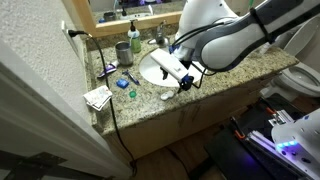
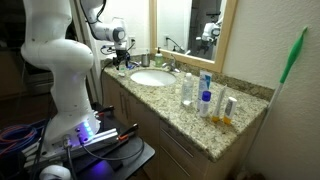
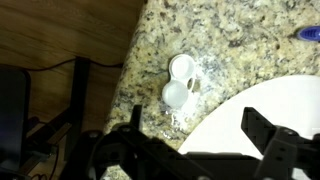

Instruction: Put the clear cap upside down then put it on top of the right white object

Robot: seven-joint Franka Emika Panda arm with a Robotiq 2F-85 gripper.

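In the wrist view, two small white pieces lie touching on the granite counter, one (image 3: 181, 66) behind the other (image 3: 175, 94), just off the sink's rim (image 3: 240, 110). A faint glassy shape (image 3: 196, 79) beside them may be the clear cap; its outline is too vague to tell. A pale smear (image 3: 181, 117) lies below them. My gripper (image 3: 198, 135) is open and empty, hovering above them, one finger over the counter and one over the sink. In an exterior view the white object (image 1: 166, 96) sits at the counter's front, under my gripper (image 1: 185, 82).
A crumpled white paper (image 1: 98, 97) lies at the counter's corner beside small blue and green items (image 1: 123, 84). A grey cup (image 1: 121, 52) and a bottle (image 1: 134, 40) stand behind the sink. Several bottles (image 2: 204, 96) crowd the far counter end. A cable (image 1: 112, 120) hangs off the front.
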